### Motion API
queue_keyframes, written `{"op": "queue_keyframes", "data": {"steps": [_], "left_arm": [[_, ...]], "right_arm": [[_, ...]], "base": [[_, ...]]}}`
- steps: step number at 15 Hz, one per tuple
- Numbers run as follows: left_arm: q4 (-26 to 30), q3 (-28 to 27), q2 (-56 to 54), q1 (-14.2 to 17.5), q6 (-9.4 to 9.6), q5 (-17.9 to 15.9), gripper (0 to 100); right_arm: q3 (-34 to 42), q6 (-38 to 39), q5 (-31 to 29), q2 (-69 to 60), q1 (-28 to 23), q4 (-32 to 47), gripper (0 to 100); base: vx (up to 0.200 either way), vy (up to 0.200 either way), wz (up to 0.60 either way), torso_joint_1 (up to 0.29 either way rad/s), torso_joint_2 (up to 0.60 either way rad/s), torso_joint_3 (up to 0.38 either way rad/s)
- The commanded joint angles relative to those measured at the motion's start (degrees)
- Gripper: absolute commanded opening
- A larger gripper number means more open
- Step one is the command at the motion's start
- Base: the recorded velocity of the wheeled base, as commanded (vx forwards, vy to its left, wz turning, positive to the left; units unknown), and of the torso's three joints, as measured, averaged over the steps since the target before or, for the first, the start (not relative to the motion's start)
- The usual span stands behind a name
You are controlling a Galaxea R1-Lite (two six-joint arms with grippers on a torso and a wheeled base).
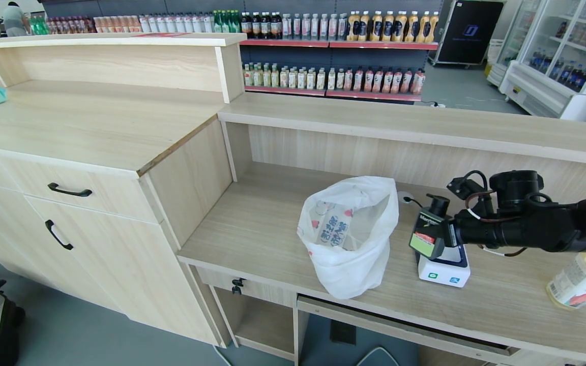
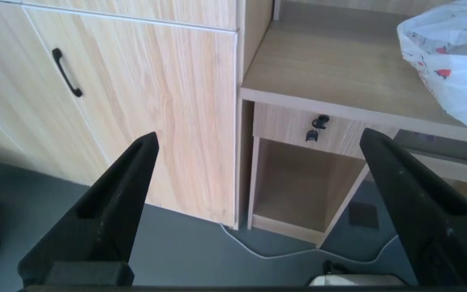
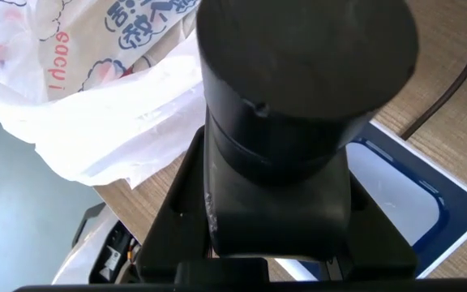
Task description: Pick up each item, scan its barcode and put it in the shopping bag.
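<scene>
One bottle (image 1: 427, 239), probably rigid and slick, sat clenched mid-body in the right pincer (image 1: 439, 232), scanner (image 1: 448, 274) just below.

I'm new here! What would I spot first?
The white bag sits in the middle of the counter with a packet inside. Beside it, the right pincer holds a dark bottle over the white scanner. A yellow drink is at the counter's right end.
</scene>
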Motion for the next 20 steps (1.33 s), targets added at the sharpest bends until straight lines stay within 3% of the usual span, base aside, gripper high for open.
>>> {"op": "queue_keyframes", "data": {"steps": [1,20], "left_arm": [[-0.01,0.00,-0.02,0.01,0.02,0.00,100],[-0.01,0.00,-0.02,0.01,0.02,0.00,100]], "right_arm": [[0.17,0.14,0.05,-0.16,0.04,-0.03,0],[1.66,0.93,0.40,-1.21,-0.40,-0.91,0]], "base": [[0.000,0.000,0.00,0.000,0.00,0.000],[0.000,0.000,0.00,0.000,0.00,0.000]]}}
